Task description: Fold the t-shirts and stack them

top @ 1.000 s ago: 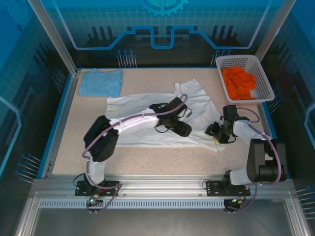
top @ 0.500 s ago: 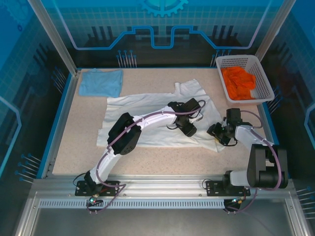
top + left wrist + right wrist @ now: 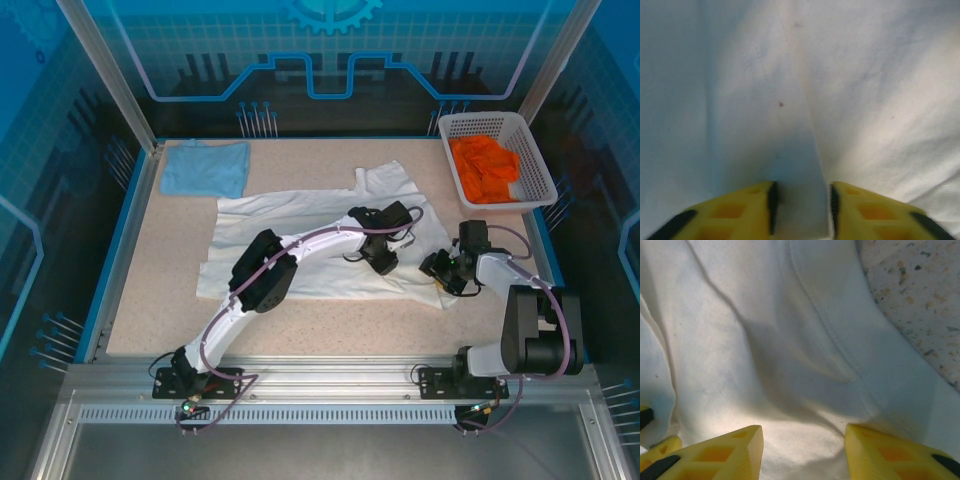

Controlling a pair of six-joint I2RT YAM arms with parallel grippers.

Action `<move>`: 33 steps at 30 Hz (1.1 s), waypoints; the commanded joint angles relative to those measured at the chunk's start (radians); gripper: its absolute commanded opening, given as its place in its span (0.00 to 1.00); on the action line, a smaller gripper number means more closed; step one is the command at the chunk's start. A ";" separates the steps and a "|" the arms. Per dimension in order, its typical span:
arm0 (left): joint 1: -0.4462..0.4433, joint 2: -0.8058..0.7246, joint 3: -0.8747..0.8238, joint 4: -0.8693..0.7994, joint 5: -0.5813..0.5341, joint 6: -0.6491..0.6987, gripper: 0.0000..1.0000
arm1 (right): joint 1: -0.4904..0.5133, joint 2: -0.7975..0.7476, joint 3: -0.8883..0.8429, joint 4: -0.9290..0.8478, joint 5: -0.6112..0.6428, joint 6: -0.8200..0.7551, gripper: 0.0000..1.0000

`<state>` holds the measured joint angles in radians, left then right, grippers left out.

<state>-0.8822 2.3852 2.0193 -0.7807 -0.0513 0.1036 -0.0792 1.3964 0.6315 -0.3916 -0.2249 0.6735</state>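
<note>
The table [image 3: 150,300] is carrying the whole job, and the white shirt [image 3: 300,215] is lying across its middle, mostly flat and not yet folded. Its long axis is running left to right, tilting a little so that the left end is sitting nearer the arms. One flap, probably a sleeve, is pointing toward the far edge. A curved ribbed band at the right end suggests the neck is facing right, though I am not sure of that. The basket [image 3: 540,175] with orange cloth is sitting in the far right corner. The blue shirt [image 3: 205,168] is lying in the far left corner, already looking like a neat folded square, well apart from the white one. So the step in hand is judged to be taking hold of the white shirt's right part for its first fold. The right gripper [image 3: 804,437] is resting over the shirt's right edge with its jaws about half open and nothing clamped. The left gripper [image 3: 801,197] is sitting just left of it, jaws about a third open astride a raised crease. That crease is not actually pinched yet. The next move is calling for both grips to be firm before any lift, then an even carry leftward along the long axis.
</note>
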 commanded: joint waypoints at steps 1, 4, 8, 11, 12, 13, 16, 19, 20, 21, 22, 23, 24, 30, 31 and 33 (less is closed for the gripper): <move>-0.004 0.019 0.036 -0.013 -0.040 0.012 0.20 | -0.010 0.012 -0.005 0.005 -0.021 0.006 0.46; -0.003 0.013 0.030 0.001 -0.072 0.013 0.11 | -0.010 0.013 -0.004 0.004 -0.019 0.007 0.45; 0.013 -0.025 -0.022 0.061 -0.101 0.004 0.04 | -0.010 0.024 0.002 -0.006 -0.013 0.008 0.43; 0.045 -0.051 -0.055 0.093 -0.080 -0.014 0.01 | -0.009 0.038 0.008 -0.013 -0.011 0.011 0.43; 0.055 -0.056 -0.061 0.098 -0.074 -0.017 0.01 | -0.010 0.042 0.010 -0.013 -0.009 0.011 0.43; 0.068 -0.060 -0.070 0.103 -0.067 -0.023 0.00 | -0.010 0.048 0.011 -0.014 -0.011 0.010 0.42; 0.107 -0.070 -0.096 0.124 -0.032 -0.038 0.00 | -0.010 0.058 0.016 -0.018 -0.009 0.013 0.42; 0.146 -0.077 -0.116 0.143 0.007 -0.058 0.00 | -0.010 0.062 0.016 -0.021 -0.008 0.014 0.42; 0.159 -0.079 -0.119 0.151 0.021 -0.068 0.03 | -0.010 0.061 0.017 -0.021 -0.005 0.015 0.42; 0.170 -0.079 -0.122 0.154 0.034 -0.076 0.04 | -0.009 0.063 0.017 -0.021 -0.007 0.015 0.42; 0.184 -0.079 -0.122 0.159 0.047 -0.088 0.06 | -0.010 0.065 0.018 -0.021 -0.007 0.015 0.42; 0.195 -0.079 -0.122 0.163 0.059 -0.100 0.10 | -0.011 0.069 0.019 -0.023 -0.008 0.015 0.42; 0.205 -0.079 -0.120 0.166 0.070 -0.110 0.12 | -0.011 0.073 0.020 -0.023 -0.007 0.016 0.42; 0.275 -0.083 -0.113 0.189 0.127 -0.238 0.30 | -0.013 0.085 0.025 -0.030 -0.005 0.020 0.42; 0.287 -0.087 -0.110 0.187 0.121 -0.265 0.36 | -0.013 0.087 0.026 -0.030 -0.005 0.020 0.42; 0.305 -0.095 -0.107 0.181 0.105 -0.307 0.47 | -0.013 0.089 0.027 -0.033 -0.004 0.021 0.42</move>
<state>-0.6037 2.3497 1.9129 -0.6010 0.0349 -0.1062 -0.0795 1.4555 0.6609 -0.3920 -0.2443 0.6819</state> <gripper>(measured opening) 0.441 0.417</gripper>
